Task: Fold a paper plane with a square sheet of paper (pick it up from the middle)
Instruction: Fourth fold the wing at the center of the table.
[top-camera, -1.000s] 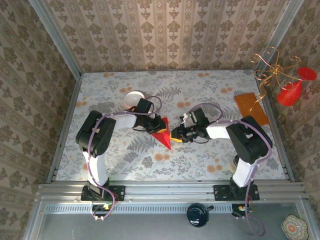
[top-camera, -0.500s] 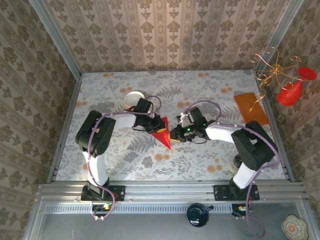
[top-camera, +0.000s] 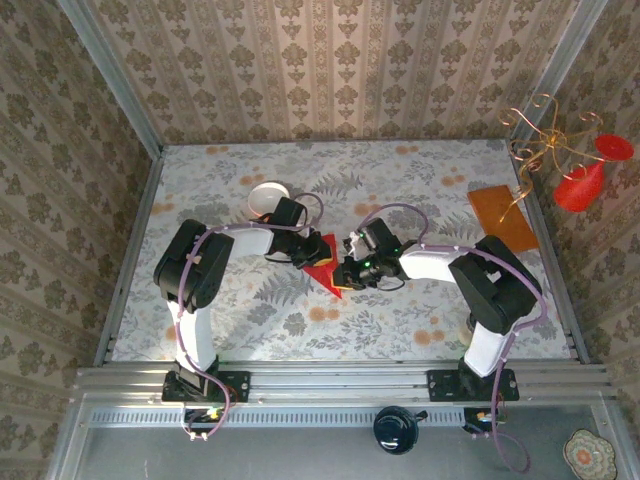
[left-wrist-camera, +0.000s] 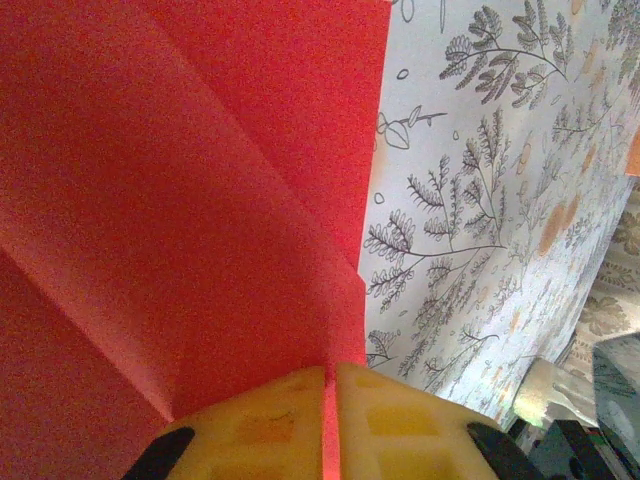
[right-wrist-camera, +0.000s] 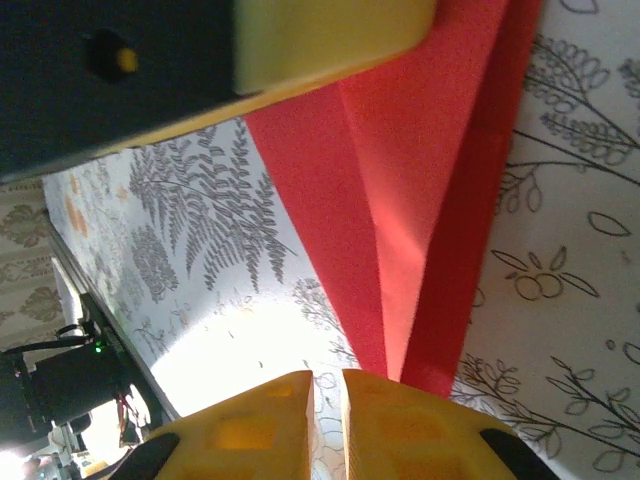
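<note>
Left wrist: your left gripper is clamped on the paper plane, likely anchoring it; right gripper near-closed, hold unclear.

No lettering, number, label or brand mark can be read anywhere. The bright red folded paper is plain on the faces that show, and the white tablecloth carries a printed pattern of grey ferns and orange flowers, not writing.
</note>
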